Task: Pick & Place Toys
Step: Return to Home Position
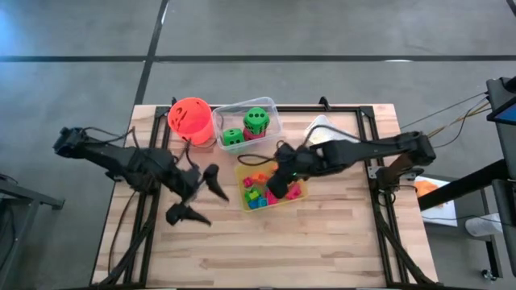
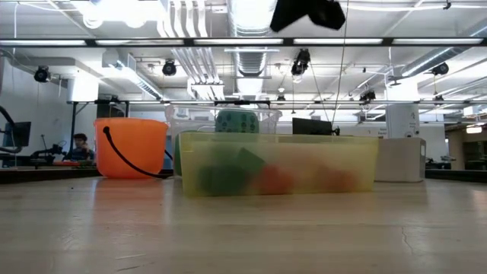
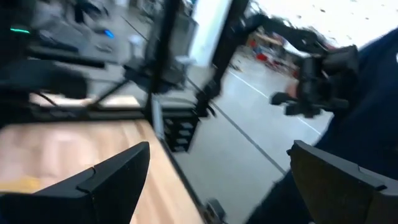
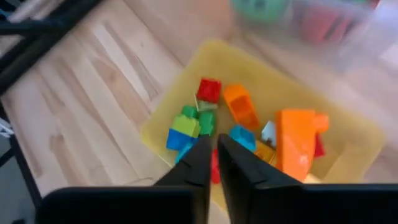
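The right claw (image 4: 214,142) hangs narrow and empty over the bright blocks (image 1: 256,193) lying in the yellow tray (image 1: 240,172); the left claw (image 1: 197,198) gapes wide above the table (image 1: 322,242), beside that tray.

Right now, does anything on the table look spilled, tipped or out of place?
Nothing stands out. The blocks lie inside the yellow tray, the green dice sit in the clear tray, the orange bucket stands upright. The right end effector hangs shut over the yellow tray; the left end effector is open beside it.
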You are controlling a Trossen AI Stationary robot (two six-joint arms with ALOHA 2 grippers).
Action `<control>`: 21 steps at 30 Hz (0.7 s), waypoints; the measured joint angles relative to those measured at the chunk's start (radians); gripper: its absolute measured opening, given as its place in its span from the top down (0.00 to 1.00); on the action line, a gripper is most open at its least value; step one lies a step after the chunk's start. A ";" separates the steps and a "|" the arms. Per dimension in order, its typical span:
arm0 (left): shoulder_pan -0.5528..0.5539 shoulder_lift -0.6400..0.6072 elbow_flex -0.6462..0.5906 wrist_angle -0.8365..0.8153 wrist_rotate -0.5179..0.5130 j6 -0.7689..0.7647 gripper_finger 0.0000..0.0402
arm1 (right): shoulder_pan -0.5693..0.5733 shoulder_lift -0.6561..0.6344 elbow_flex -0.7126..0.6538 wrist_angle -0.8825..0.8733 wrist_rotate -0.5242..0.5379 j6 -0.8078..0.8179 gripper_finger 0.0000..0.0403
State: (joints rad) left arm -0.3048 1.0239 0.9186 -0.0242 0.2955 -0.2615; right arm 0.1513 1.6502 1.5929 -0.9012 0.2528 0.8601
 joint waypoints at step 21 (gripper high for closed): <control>0.212 -0.138 0.001 -0.112 -0.003 0.158 0.07 | 0.010 -0.470 -0.019 -0.137 0.168 -0.422 0.89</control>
State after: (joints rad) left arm -0.0929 0.8857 0.9191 -0.1359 0.2923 -0.1038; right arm 0.1612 1.1804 1.5735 -1.0378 0.4204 0.4381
